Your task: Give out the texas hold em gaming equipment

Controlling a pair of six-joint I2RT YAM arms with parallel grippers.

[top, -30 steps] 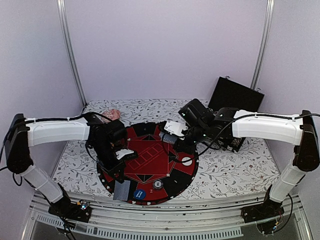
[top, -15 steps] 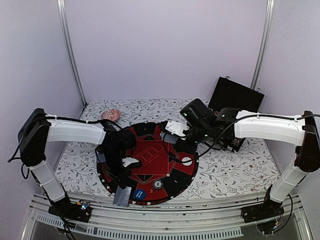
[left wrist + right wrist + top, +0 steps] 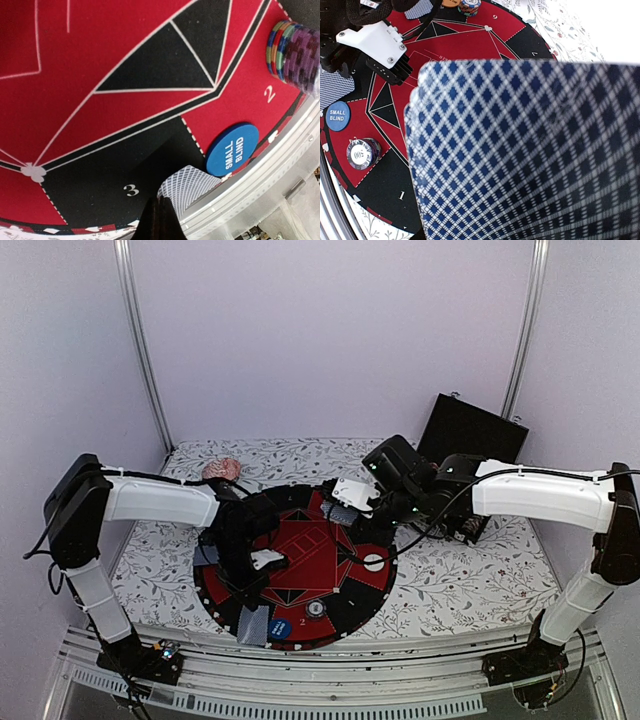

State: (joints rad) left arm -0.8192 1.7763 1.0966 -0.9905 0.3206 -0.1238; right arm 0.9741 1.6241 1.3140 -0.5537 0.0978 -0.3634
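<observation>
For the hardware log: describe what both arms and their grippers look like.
The left arm and right arm match: white tubular shells between black joints, with thin black cables looping along the outside. The left gripper and right gripper are black, each carrying a white block.

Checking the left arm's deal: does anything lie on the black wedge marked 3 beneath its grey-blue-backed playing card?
Nothing visible does. The black wedge marked 3 is bare below the grey-blue-backed card in the left gripper. The round blue SMALL BLIND disc lies close beside the card, on the red wedge marked 2.
</observation>
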